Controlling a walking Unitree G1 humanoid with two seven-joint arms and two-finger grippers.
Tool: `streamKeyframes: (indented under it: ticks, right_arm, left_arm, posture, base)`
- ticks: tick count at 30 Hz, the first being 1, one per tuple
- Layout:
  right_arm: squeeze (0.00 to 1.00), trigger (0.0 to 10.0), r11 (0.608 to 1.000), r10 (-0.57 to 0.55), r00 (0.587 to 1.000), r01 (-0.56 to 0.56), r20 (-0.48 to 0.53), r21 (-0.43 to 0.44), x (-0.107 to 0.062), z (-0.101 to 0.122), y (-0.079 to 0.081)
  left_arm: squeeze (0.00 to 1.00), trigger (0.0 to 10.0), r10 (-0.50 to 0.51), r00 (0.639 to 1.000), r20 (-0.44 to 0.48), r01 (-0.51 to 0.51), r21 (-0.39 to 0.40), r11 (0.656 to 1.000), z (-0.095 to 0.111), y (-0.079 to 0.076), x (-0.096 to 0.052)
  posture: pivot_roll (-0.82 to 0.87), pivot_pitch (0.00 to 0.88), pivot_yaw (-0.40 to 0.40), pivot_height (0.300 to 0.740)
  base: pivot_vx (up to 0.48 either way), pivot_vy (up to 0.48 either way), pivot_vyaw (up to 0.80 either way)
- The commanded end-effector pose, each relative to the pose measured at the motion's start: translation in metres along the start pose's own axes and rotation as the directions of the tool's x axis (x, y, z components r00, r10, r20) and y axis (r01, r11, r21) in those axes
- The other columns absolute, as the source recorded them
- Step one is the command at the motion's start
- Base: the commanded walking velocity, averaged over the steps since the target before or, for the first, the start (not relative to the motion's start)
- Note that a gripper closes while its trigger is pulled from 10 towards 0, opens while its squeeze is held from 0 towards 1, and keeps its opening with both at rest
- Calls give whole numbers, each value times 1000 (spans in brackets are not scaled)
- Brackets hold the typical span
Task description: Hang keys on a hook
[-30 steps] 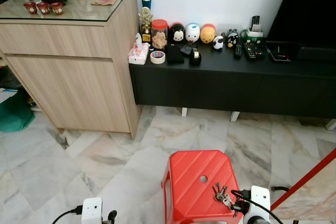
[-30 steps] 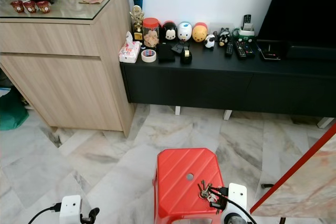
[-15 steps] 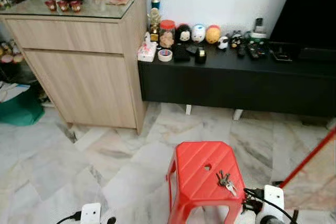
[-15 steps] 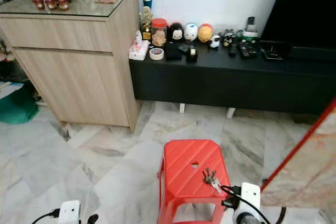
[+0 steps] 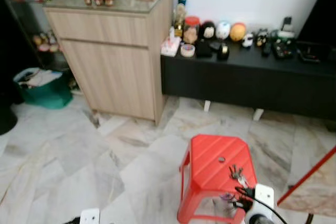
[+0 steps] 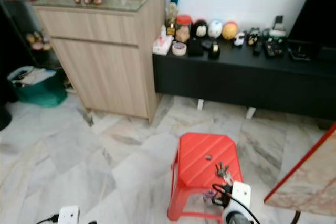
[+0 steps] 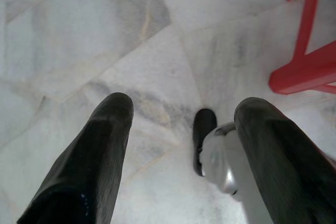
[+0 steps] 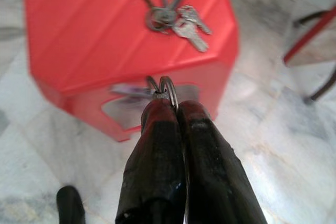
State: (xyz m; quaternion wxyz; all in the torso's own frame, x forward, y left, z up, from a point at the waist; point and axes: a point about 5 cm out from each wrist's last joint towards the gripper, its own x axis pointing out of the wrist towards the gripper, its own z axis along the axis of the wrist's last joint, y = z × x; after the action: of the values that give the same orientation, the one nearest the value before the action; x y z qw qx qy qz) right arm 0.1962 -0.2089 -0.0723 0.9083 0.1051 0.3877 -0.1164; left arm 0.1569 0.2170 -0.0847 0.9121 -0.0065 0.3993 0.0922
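Observation:
A bunch of keys (image 8: 173, 17) lies on top of a red plastic stool (image 5: 210, 163), near its front right corner (image 5: 236, 173). My right gripper (image 8: 176, 106) is just in front of the stool, below its top edge. It is shut on a metal key ring (image 8: 164, 85) with a blurred key hanging from it. In the left eye view that held ring (image 5: 227, 196) sits beside my white right wrist (image 5: 262, 196). My left gripper (image 7: 186, 106) hangs open over the marble floor (image 7: 105, 35), holding nothing.
A light wooden cabinet (image 5: 113, 61) stands at the back left. A low black console (image 5: 247, 77) with figurines and remotes runs along the wall. A green basket (image 5: 39, 85) sits far left. A red-edged marble tabletop (image 5: 312, 184) juts in at the right.
The camera has swung left and drawn back, so the cabinet, console and stool sit further right and the green basket is in view. My right wrist stays beside the stool.

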Motion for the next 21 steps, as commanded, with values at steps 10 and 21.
streamKeyframes:
  ticks: [10,21]
  right_arm:
    - [0,10000,1000,-15,1000,14,16,25,1,4,-2]
    - [0,10000,1000,-5,1000,5,19,23,1,4,1]
  left_arm:
    - [0,10000,0,1000,10,0,3,1000,2,0,0]
    - [0,10000,-13,1000,14,13,25,1000,3,-1,1]
  posture:
    - [32,0,-34,740]
    - [37,0,-35,740]
  base:
    - [0,0,-640]
    - [0,-121,-768]
